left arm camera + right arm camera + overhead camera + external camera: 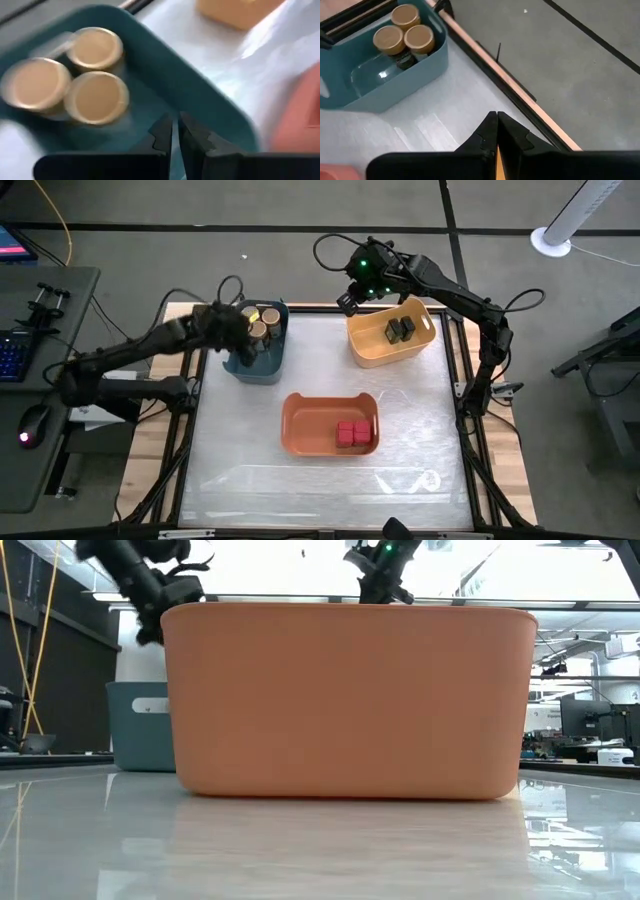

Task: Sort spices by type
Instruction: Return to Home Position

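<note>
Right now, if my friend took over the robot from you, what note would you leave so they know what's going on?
Left pincer: shut, empty, over the blue bin.
Right pincer: shut, empty, by the yellow bin's far corner, on the side toward the blue bin.
Spices: three tan-lidded jars in the blue bin, dark containers in the yellow bin, red tins in the orange bin.
Done: every spice in sight sits with its own kind.
Left: probably just pulling both arms back to rest.
</note>
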